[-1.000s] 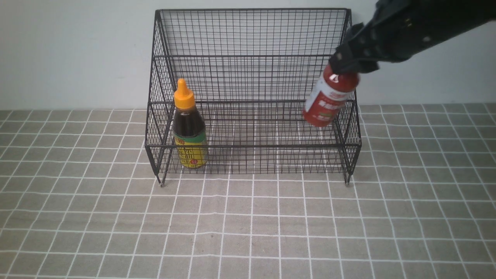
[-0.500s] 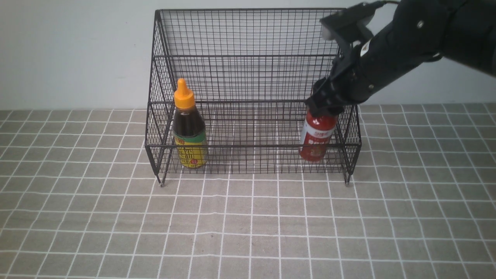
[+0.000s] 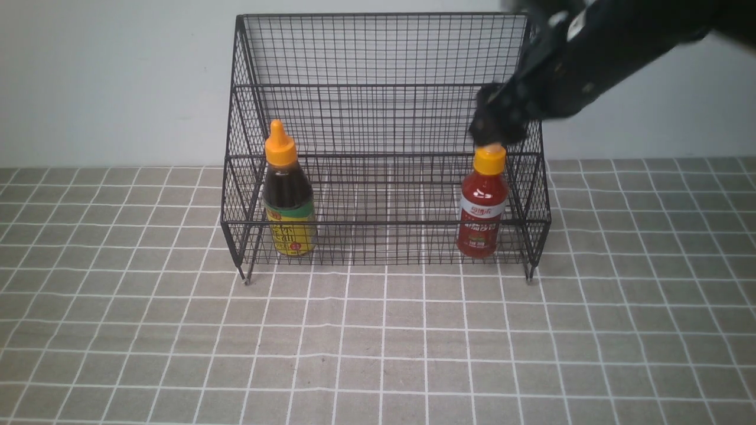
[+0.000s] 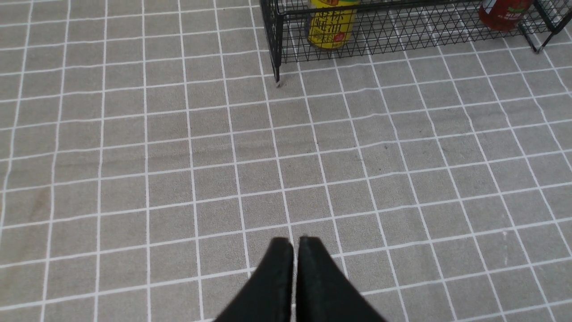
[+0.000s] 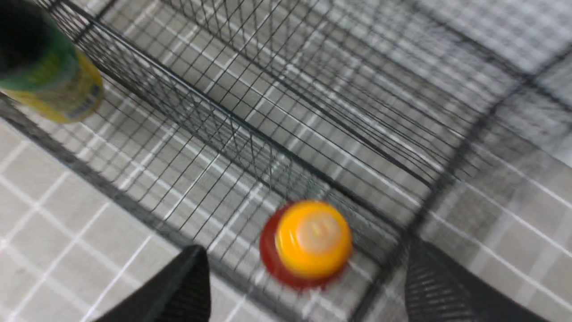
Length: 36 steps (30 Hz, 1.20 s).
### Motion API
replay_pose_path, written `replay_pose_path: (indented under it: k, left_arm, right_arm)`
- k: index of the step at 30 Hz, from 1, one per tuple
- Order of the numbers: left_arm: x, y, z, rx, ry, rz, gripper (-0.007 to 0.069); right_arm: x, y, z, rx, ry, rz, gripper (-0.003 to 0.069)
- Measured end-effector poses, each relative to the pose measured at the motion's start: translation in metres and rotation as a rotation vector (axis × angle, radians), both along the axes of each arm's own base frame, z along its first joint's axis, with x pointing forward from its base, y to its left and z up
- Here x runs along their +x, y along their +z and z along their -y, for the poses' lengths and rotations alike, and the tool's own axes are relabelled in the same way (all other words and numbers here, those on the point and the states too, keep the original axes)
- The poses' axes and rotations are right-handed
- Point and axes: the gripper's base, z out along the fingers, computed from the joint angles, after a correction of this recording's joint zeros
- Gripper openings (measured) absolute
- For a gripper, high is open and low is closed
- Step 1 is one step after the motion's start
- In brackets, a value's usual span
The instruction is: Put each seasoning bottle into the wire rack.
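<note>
The black wire rack [image 3: 384, 88] stands at the back of the table. The dark brown bottle [image 3: 288, 192] with a yellow-green label stands upright in its lower tier at the left end; it also shows in the left wrist view [image 4: 328, 24] and the right wrist view [image 5: 44, 76]. The red bottle [image 3: 482, 203] stands upright in the lower tier at the right end, free of any grip. My right gripper [image 3: 495, 127] hovers just above its orange cap [image 5: 313, 237], jaws wide apart, empty. My left gripper [image 4: 295, 243] is shut and empty over the cloth in front of the rack.
A grey checked tablecloth [image 3: 378, 342] covers the table. A plain pale wall stands behind the rack. The rack's front left foot [image 4: 277, 80] and the red bottle's base [image 4: 505, 11] show in the left wrist view.
My right gripper lowered the red bottle into the rack's right end, opened and let it go, then rose above the cap. The brown bottle and left gripper have not moved.
</note>
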Motion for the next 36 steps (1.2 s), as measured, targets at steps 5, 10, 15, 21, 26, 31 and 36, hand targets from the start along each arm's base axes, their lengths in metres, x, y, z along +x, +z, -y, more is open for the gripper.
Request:
replay_pose_path:
  k: [5, 10, 15, 21, 26, 31, 36]
  left_arm:
    - [0.004, 0.006, 0.001, -0.011, 0.001, 0.076, -0.0007]
    - [0.012, 0.009, 0.004, -0.040, -0.008, 0.183, -0.0007]
    - [0.025, -0.002, 0.009, -0.063, -0.021, 0.258, -0.0007]
    - [0.034, -0.017, 0.013, -0.083, -0.032, 0.283, -0.0007]
    - [0.040, -0.030, 0.016, -0.095, -0.039, 0.311, -0.0007]
    - [0.043, -0.031, 0.018, -0.106, -0.043, 0.349, -0.0007]
    - [0.044, -0.031, 0.018, -0.109, -0.044, 0.359, -0.0007]
  right_arm:
    - [-0.049, 0.082, 0.030, 0.023, -0.106, 0.143, 0.0295]
    - [-0.115, 0.137, 0.065, 0.118, -0.219, 0.297, 0.0076]
    - [-0.193, 0.151, 0.099, 0.185, -0.252, 0.375, -0.0009]
    - [-0.275, 0.115, 0.134, 0.249, -0.270, 0.430, -0.0013]
    - [-0.325, 0.042, 0.153, 0.379, -0.240, 0.652, -0.0013]
    - [-0.346, -0.018, 0.158, 0.526, -0.202, 0.870, -0.0013]
    - [-0.338, -0.060, 0.153, 0.582, -0.172, 0.950, -0.0013]
